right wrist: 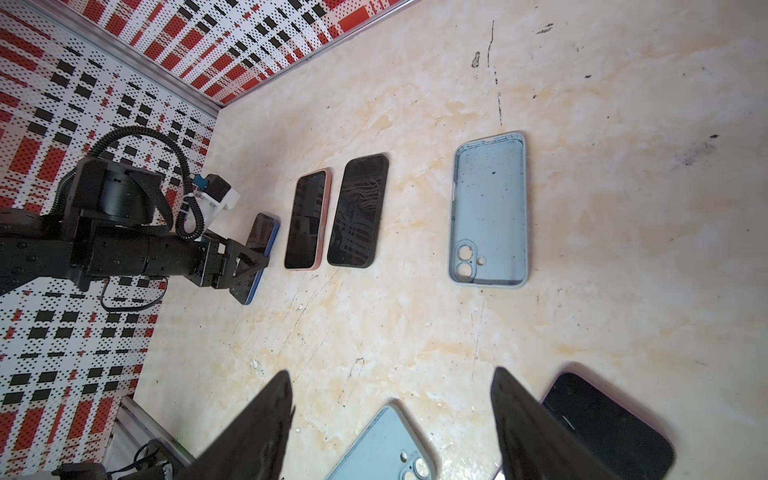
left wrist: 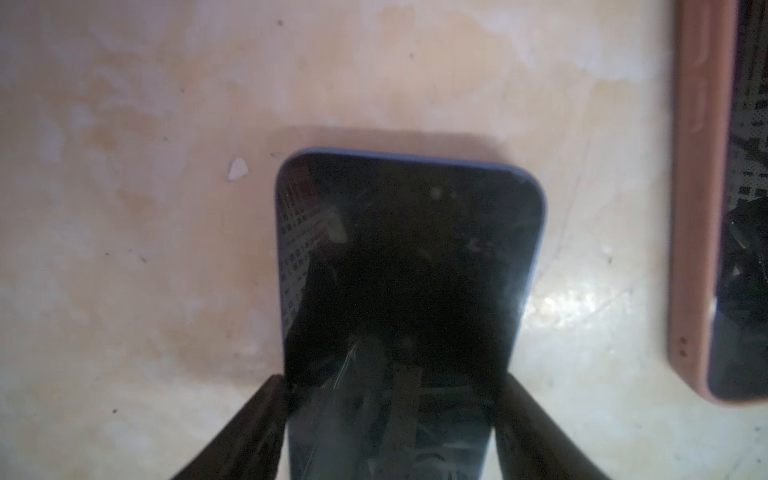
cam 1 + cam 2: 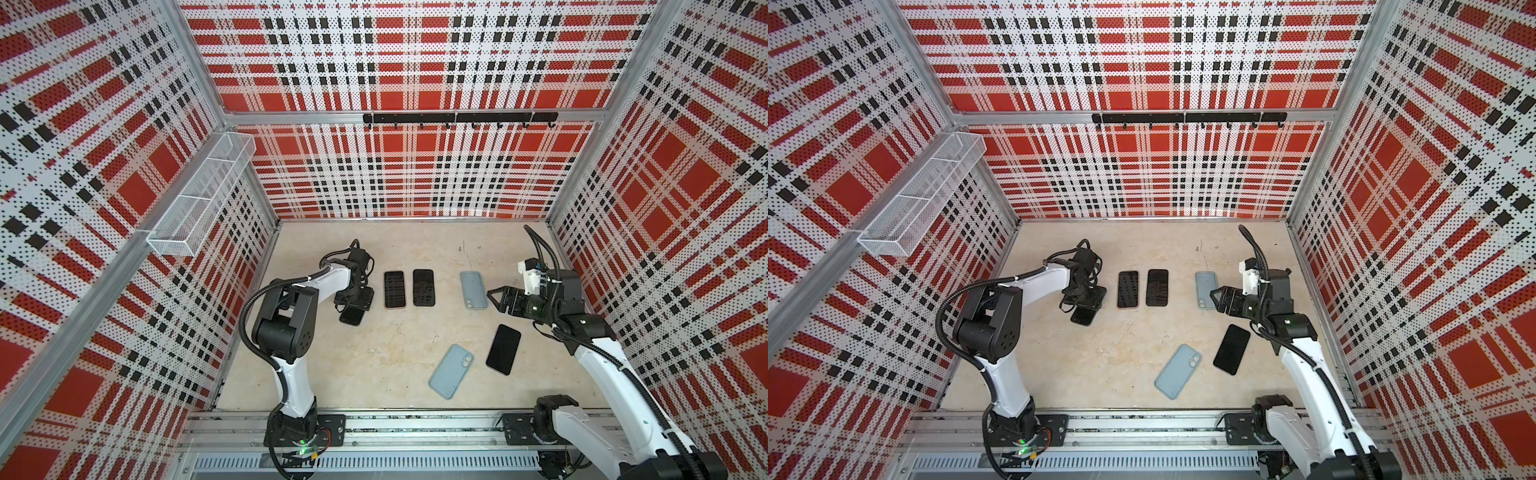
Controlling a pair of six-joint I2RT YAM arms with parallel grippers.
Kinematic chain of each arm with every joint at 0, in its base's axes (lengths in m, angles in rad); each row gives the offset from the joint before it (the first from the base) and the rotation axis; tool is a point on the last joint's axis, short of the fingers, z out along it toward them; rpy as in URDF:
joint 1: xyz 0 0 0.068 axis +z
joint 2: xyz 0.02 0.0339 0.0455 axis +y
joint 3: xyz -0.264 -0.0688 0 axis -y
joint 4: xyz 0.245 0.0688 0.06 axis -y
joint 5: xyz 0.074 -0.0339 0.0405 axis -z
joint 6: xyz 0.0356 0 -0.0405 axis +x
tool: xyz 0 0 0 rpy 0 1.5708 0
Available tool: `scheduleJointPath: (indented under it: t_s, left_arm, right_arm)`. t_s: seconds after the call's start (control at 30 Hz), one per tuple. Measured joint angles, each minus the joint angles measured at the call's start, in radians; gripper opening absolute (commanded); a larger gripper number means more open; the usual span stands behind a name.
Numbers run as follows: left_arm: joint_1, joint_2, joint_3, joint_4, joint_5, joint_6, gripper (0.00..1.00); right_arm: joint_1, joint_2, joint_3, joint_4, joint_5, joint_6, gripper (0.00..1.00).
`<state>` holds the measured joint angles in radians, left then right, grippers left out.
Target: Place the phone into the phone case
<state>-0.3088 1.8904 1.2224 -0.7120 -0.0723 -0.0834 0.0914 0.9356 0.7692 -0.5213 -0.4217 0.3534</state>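
A: Where do we stand? Our left gripper point(image 2: 390, 378) is down at the phone in the blue case point(image 2: 407, 249), with a finger point(image 2: 257, 419) along each long edge. They look to touch it, but we cannot tell whether they truly pinch

B: Agreed. That phone looks cased, so we judge the point is to line it up with the pink-cased phone point(image 3: 394, 289) and the dark-cased phone point(image 3: 423, 287), clear of the work

A: The work left is on our right. The bare phone point(image 3: 503, 349) lies flat, screen up, near the front, just beside a pale blue case lying open side up point(image 3: 451, 371). Another empty case point(image 3: 473, 290) lies further back, open side up, so a phone can go straight in

B: Our right gripper point(image 3: 494, 300) hovers near both, jaws spread and holding nothing. We guess it waits there to drop to either

A: What do our wrist views add? The left wrist view shows the blue rim round the screen; in both top views the gripper covers most of that phone

B: The right wrist view looks into the further case: camera cutouts, nothing inside. Only the top views give us the whole layout. The case near the front holds no phone either
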Motion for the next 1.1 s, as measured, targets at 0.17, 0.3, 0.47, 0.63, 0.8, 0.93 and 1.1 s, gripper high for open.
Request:
scheduleJointPath:
  t_s: [0.17, 0.3, 0.47, 0.63, 0.8, 0.93, 1.1]
  left_arm:
    - [-0.031, -0.04, -0.051, 0.006, 0.004, -0.037, 0.61]
    - [-0.045, -0.086, -0.107, 0.012, 0.023, -0.079, 0.6]
    - [-0.058, -0.142, -0.167, 0.025, 0.058, -0.148, 0.6]
    - [-0.137, -0.214, -0.199, 0.043, 0.051, -0.206, 0.6]
    - [-0.245, -0.297, -0.261, 0.077, 0.023, -0.25, 0.61]
    - [-0.274, -0.346, -0.301, 0.08, -0.023, -0.287, 0.72]
    - [-0.259, -0.433, -0.324, 0.053, -0.121, -0.343, 0.87]
  right_arm:
    - [0.0, 0.029, 0.0, 0.023, -0.026, 0.005, 0.76]
    - [0.0, 0.077, 0.0, 0.048, -0.054, 0.014, 0.76]
    - [0.0, 0.114, 0.0, 0.088, -0.096, 0.037, 0.75]
    - [0.0, 0.149, 0.001, 0.132, -0.146, 0.061, 0.74]
    - [0.011, 0.206, 0.001, 0.183, -0.202, 0.093, 0.74]
    - [0.043, 0.237, 0.001, 0.205, -0.223, 0.111, 0.73]
    - [0.073, 0.238, 0.001, 0.211, -0.224, 0.111, 0.74]
